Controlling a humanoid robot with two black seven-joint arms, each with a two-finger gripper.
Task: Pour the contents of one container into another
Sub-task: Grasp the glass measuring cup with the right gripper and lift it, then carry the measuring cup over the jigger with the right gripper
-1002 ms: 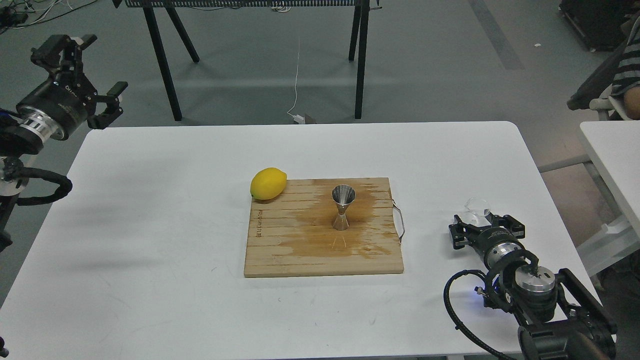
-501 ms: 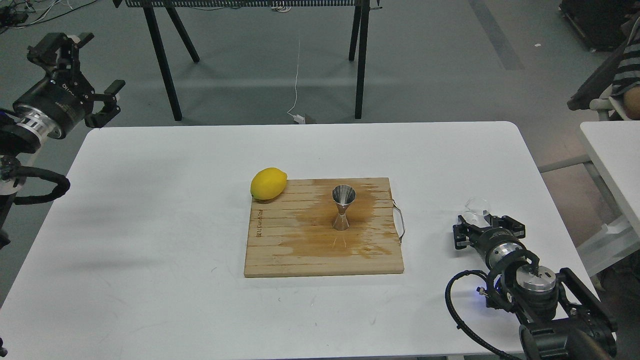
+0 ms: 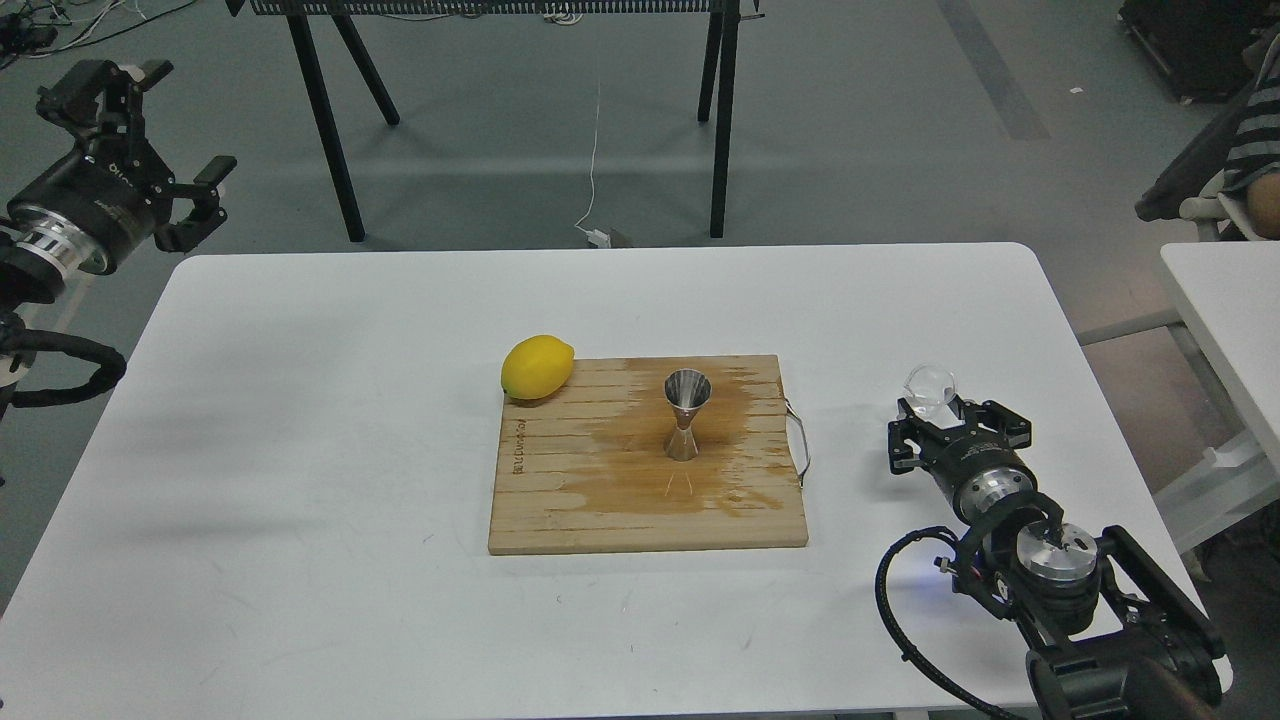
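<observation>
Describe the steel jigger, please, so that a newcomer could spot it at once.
Find the wooden board in the middle of the white table. The jigger stands upright on its wet, darkened patch, right of the lemon. It alone is shiny metal, hourglass-shaped.

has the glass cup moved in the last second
Yes. The glass cup, at the right pincer, has shifted left and slightly up in view, toward the wooden board, which has not moved.

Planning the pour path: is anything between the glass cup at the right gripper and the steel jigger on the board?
Nothing visible. Between the glass cup at the right gripper and the jigger lie only bare table and board; the lemon sits beyond, off that line.
</observation>
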